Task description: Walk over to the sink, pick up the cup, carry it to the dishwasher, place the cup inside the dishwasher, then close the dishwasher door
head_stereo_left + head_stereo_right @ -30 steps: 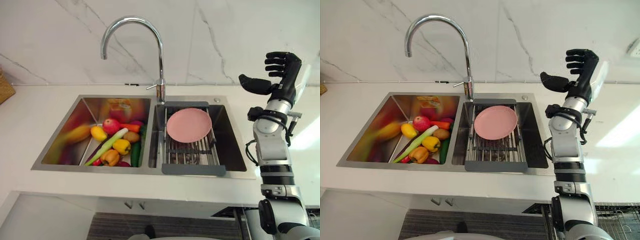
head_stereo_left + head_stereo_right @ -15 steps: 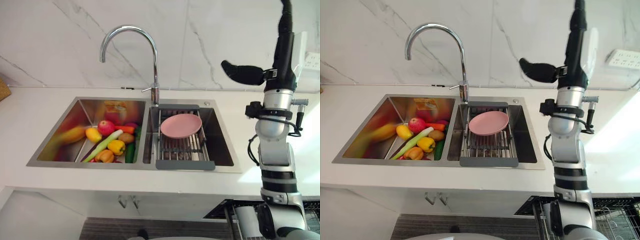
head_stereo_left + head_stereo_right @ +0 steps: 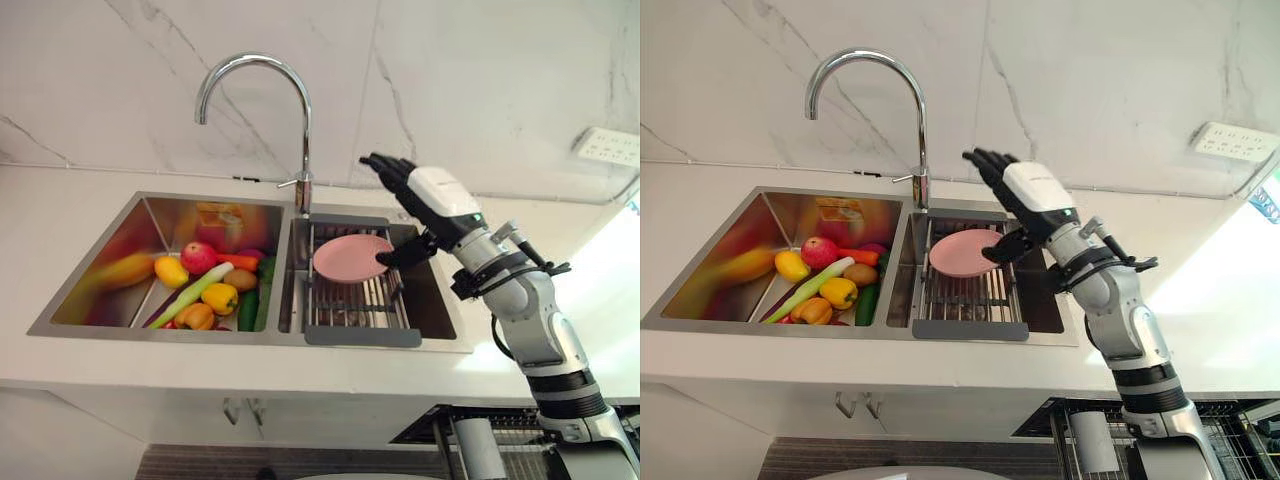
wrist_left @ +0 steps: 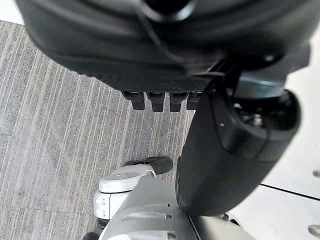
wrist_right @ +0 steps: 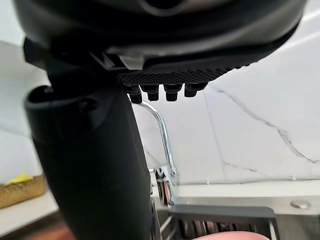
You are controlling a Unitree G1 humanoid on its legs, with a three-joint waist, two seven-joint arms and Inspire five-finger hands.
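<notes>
**Right hand open above the sink's right bowl; nothing held**

- Left bowl of the stainless-steel double sink (image 3: 130,333): red apple (image 3: 198,257), yellow lemon (image 3: 170,271), long green leek (image 3: 190,293), yellow bell pepper (image 3: 219,297) and orange bell pepper (image 3: 197,316), heaped together.
- Curved chrome tap (image 3: 300,120) rises behind the divider between the bowls.
- Right bowl: grey slatted drying rack (image 3: 362,335) spans it, and a round pink plate (image 3: 348,257) lies on the rack's rear half.
- Right hand (image 3: 432,205) hangs over the plate's right edge, fingers (image 3: 385,165) straight toward the marble wall (image 3: 480,70), thumb angled down by the plate rim. Contact: cannot tell. Grasps nothing.
- Left hand (image 4: 150,50) is over grey ribbed flooring (image 4: 50,125), fingers straight, empty.
- Where the cup is: cannot tell.
- Far right: white wall socket (image 3: 608,146).
</notes>
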